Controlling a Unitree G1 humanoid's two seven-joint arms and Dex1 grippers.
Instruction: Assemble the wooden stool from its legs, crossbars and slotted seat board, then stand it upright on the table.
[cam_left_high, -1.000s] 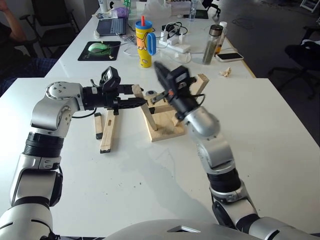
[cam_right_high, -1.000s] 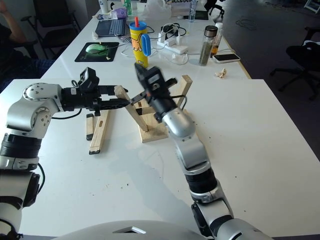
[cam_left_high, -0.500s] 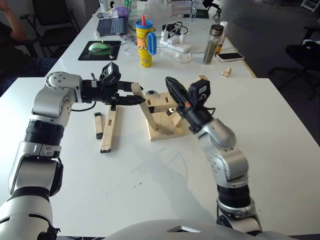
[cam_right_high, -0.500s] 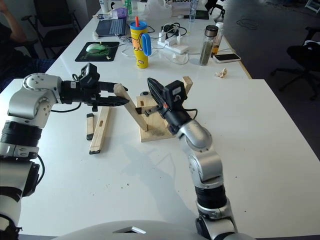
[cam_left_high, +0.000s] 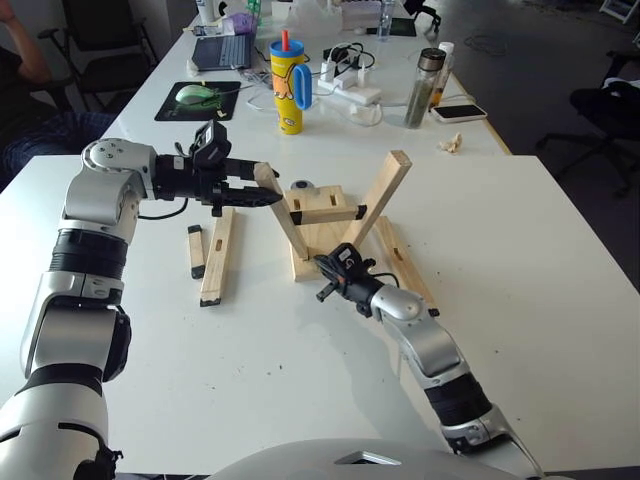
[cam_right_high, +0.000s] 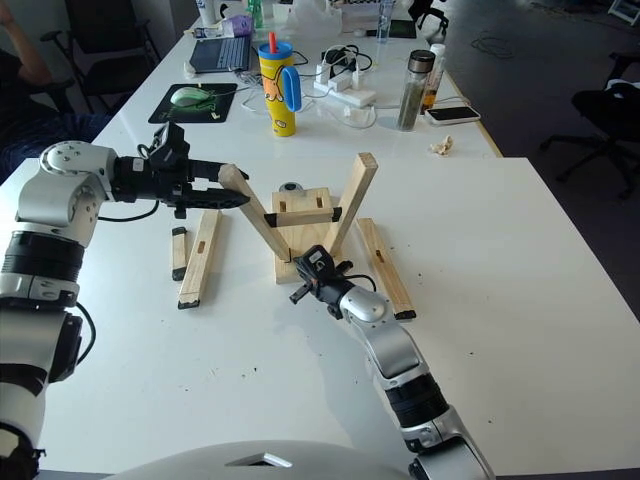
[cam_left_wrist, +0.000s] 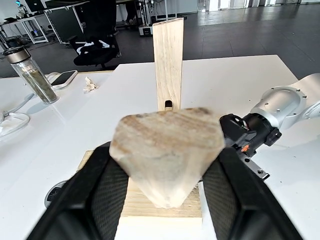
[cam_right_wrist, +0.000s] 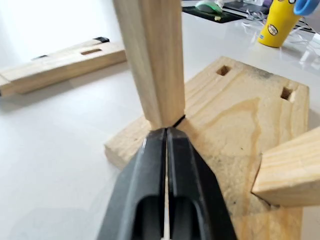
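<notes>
The slotted seat board (cam_left_high: 322, 197) lies flat on the white desk (cam_left_high: 560, 300). Two legs stand planted in it and lean apart. A crossbar (cam_left_high: 328, 215) spans between them, about halfway up the legs.

The left end effector (cam_left_high: 262, 197) reaches in from the board's left. Its two black fingers (cam_left_wrist: 100, 200) are closed on the top end of the left planted leg (cam_left_high: 285, 222), one pressed to each side of the wood.

The right planted leg (cam_left_high: 380, 195) rises from the board's right part, with nothing holding it.

The right end effector (cam_right_wrist: 165, 134) sits low at the board's near edge. Its fingers are pressed together with nothing between them, and the tips are at the foot of the held leg, where it meets the board.

Left of the board, a loose leg (cam_left_high: 216, 258) and a shorter bar (cam_left_high: 195, 250) lie side by side on the desk. Just right of the board lies another loose leg (cam_left_high: 405, 268). A yellow cup (cam_left_high: 288, 85) stands well beyond the board.
</notes>
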